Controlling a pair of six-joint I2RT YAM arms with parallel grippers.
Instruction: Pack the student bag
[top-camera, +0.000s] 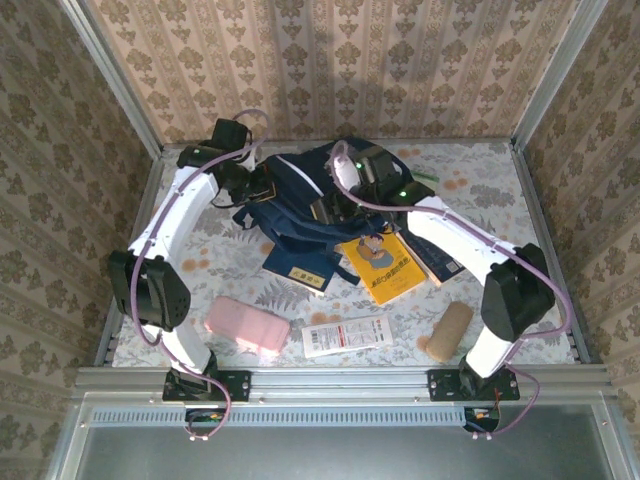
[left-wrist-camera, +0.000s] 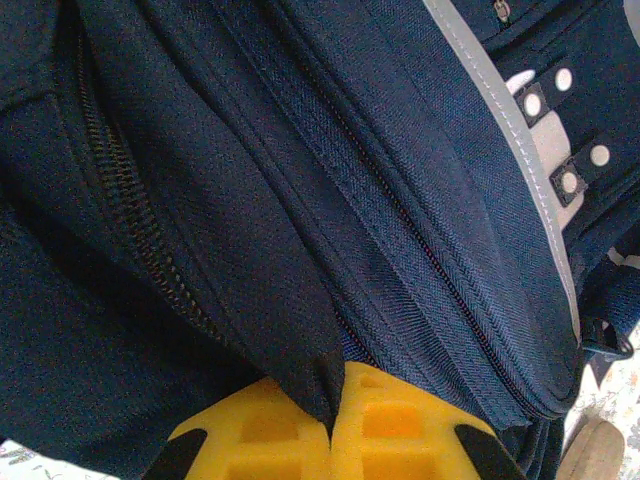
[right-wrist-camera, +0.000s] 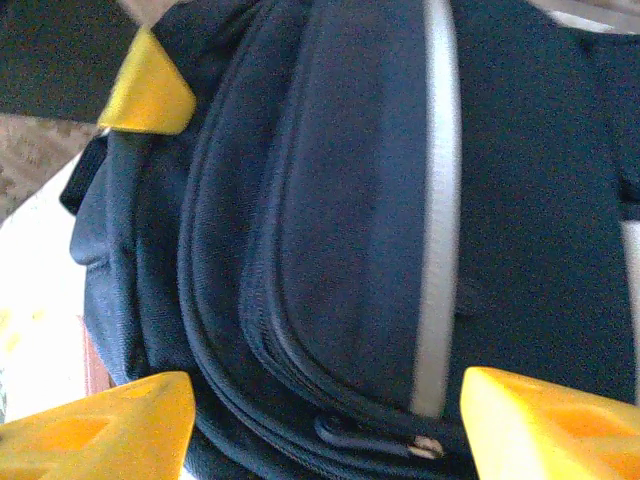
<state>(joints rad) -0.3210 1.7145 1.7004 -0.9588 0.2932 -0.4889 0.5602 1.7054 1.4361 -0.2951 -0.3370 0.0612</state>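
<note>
My left hand (left-wrist-camera: 330, 398) reaches in at about 10 o'clock on the table (top-camera: 205, 262). Its yellow fingers (left-wrist-camera: 400, 425) are pressed together on a fold of navy cloth, so I have the student bag (top-camera: 300, 175) pinched at its left side. From that wrist, a line of zip teeth (left-wrist-camera: 120, 200) runs up toward 11 o'clock, just beside the pinched fold.

The bag lies at 12 o'clock on the table, slumped between my two hands, with its straps trailing toward me.

My right hand (right-wrist-camera: 330, 400) comes at the bag from about 1 o'clock. Its fingers (right-wrist-camera: 100, 420) stand wide apart, with a bulging zipped pocket between them. I cannot tell whether either finger touches the cloth. A grey stripe (right-wrist-camera: 440, 200) runs down that pocket, and a small zip pull (right-wrist-camera: 425, 445) sits at 6 o'clock in that wrist view.

Loose things lie nearer to me:
- A pink case (top-camera: 247, 325) is at 7 o'clock.
- A navy booklet (top-camera: 298, 268) with a yellow label lies against the bag's near edge.
- A white packet (top-camera: 345, 335) is at 6 o'clock.
- A yellow book (top-camera: 383, 265) is at 4 o'clock, partly under my right arm.
- A tan roll (top-camera: 448, 330) is at 5 o'clock, well apart from the bag.
</note>
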